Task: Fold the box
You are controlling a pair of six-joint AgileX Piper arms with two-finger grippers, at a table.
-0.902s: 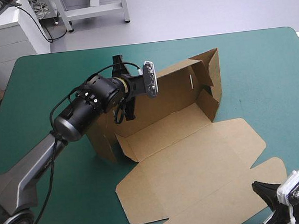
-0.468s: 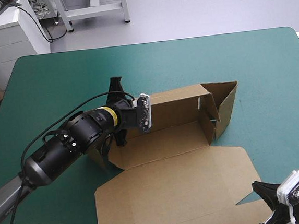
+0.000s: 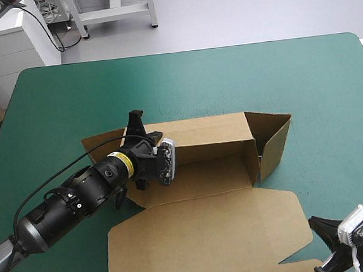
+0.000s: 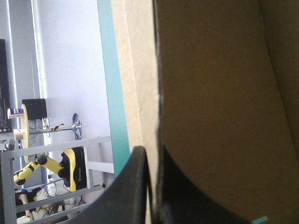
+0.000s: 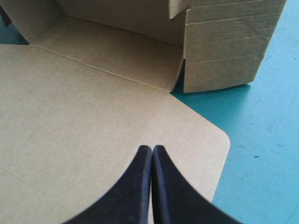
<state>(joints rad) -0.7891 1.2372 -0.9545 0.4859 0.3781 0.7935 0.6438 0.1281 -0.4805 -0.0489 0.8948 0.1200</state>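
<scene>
At the near right corner, the right gripper point(image 5: 152, 148) has its fingers pressed together on nothing, by a corner of the lid point(image 3: 203, 236). The lid lies flat toward the near edge. The box point(image 3: 200, 171) stands mid-table point(image 3: 304, 81) as an open tray. The left gripper point(image 4: 152, 151) pinches its far wall point(image 3: 206, 130).

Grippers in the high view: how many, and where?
2. The left gripper is shut on the box's far wall near its left end; the right gripper, shut, is at the table's near right corner, by the flat lid.
</scene>
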